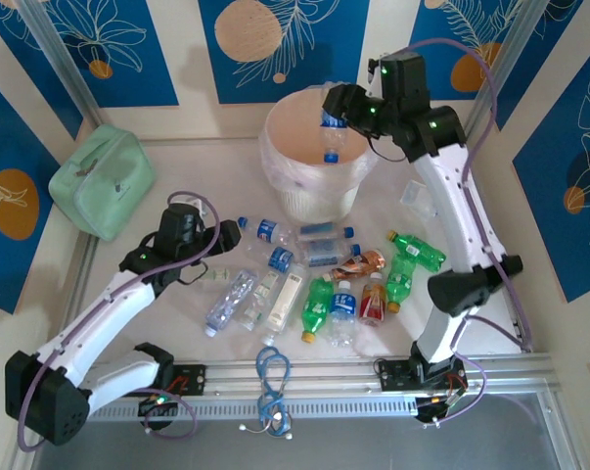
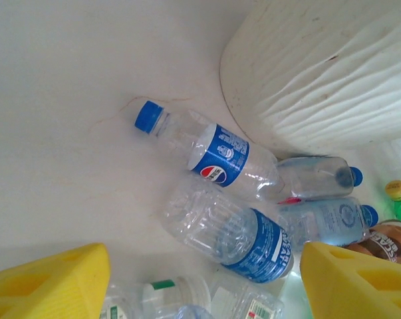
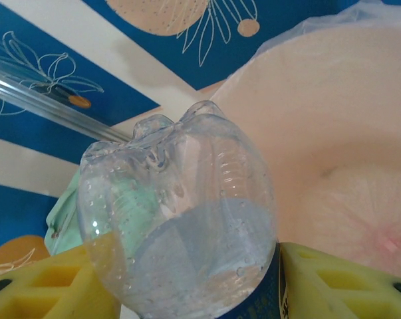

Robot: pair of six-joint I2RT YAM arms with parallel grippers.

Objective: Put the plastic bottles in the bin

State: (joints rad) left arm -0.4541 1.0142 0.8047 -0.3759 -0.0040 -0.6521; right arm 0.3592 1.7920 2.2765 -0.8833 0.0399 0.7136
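The right hand (image 1: 340, 106) (image 3: 200, 282) is clamped on a clear plastic bottle with a blue cap (image 1: 330, 137) (image 3: 187, 219), with its yellow fingers (image 3: 346, 282) pressing either side of the bottle's body. The bottle hangs cap-down over the mouth of the round cream-coloured bin (image 1: 280, 122) (image 3: 333, 133). The bin is lined with a clear plastic bag and stands at the far middle of the counter (image 1: 197, 186).

The left hand (image 1: 228, 233) (image 2: 203, 286) hovers low over the counter, its yellow fingers (image 2: 47, 282) spread apart with nothing gripped between them. Just past its fingertips a clear Pepsi-labelled bottle (image 1: 265, 230) (image 2: 220, 156) lies on its side, its blue cap pointing away from the bin and its base end close to the bin's wall. A second clear bottle with a blue label (image 2: 233, 236) lies right beside it.

The remaining plastic bottles lie scattered on the counter in front of the bin, between the two arms. Among them are clear ones with blue labels, green bottles with yellow caps (image 1: 317, 304), a red-labelled bottle (image 1: 373, 302) and a copper-coloured bottle (image 1: 363, 262). A mint-green rectangular pouch (image 1: 104, 181) sits at the far left, well apart from the bin.
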